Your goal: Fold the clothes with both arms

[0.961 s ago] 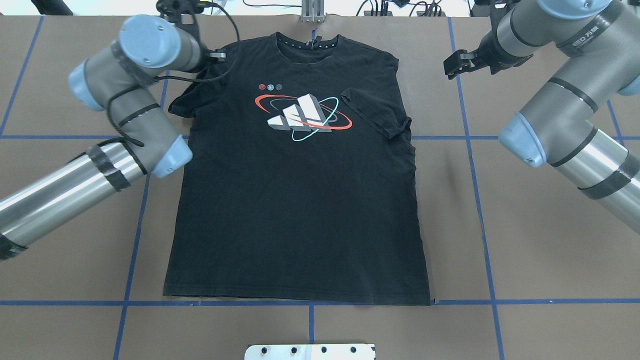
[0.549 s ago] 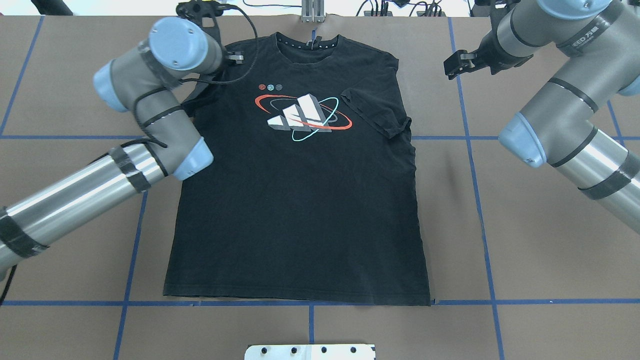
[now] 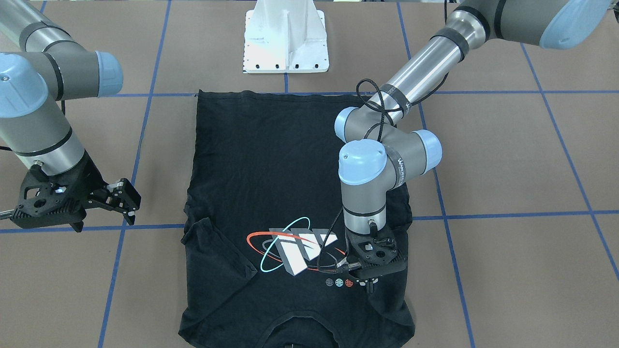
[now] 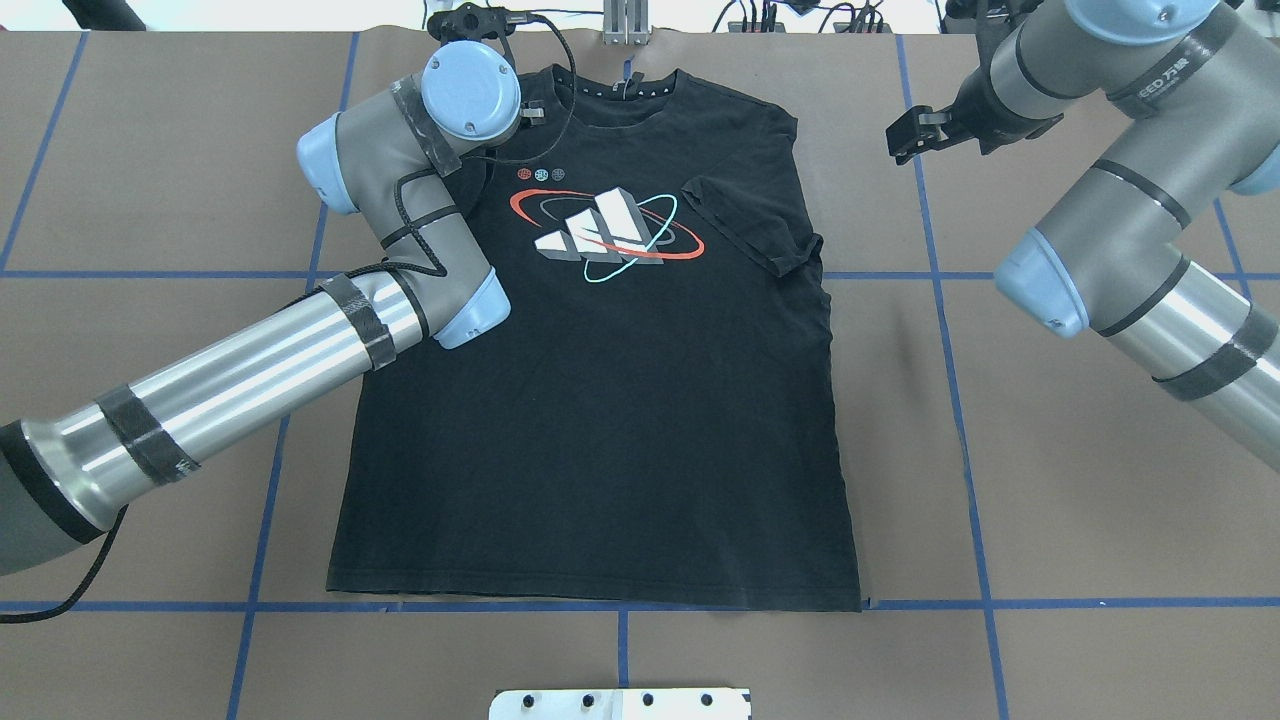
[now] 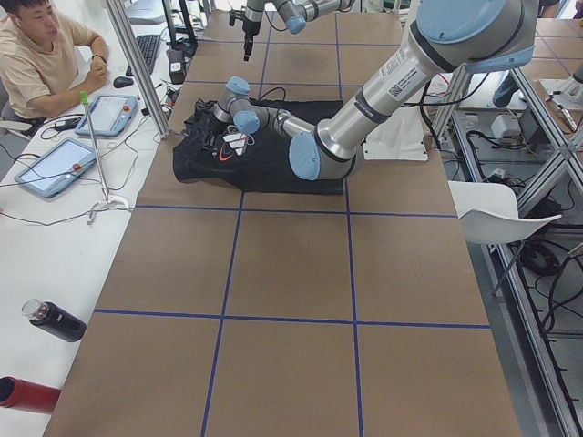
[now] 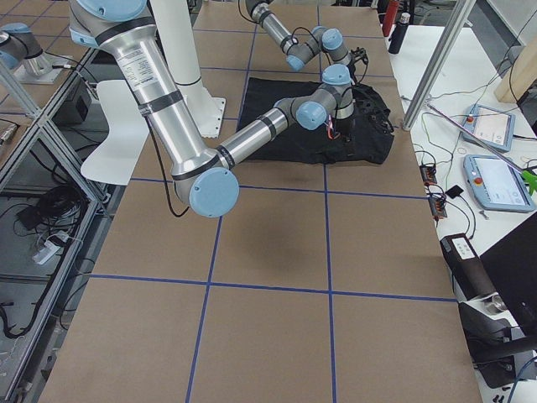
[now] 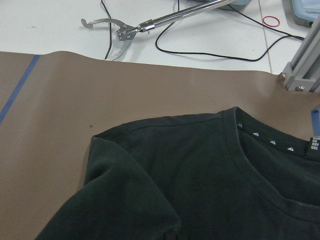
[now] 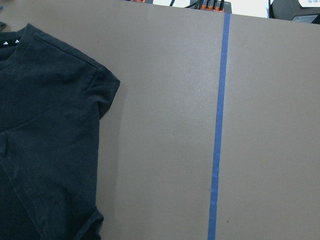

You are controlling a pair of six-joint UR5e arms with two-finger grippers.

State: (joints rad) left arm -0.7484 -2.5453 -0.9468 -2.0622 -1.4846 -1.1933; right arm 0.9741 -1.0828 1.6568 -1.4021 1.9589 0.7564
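Overhead exterior view: the black cotton T-shirt [image 4: 600, 400] lies flat and graphic-up at mid-table. Its long axis runs from the robot's edge to the far edge, and the collar [image 4: 660, 88] points to the far edge. Both sleeves are folded onto the chest. The brown paper table [image 4: 1080, 520] carries blue tape lines [image 4: 940, 300]. The left gripper [image 3: 370, 286] pinches narrow on cloth near the collar. The right gripper [image 4: 903, 137] hangs wide, off the shirt.

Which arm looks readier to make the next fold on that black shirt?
Left, probably. The left gripper sits over the shirt near the collar; the right gripper hangs off to the side, above bare table.
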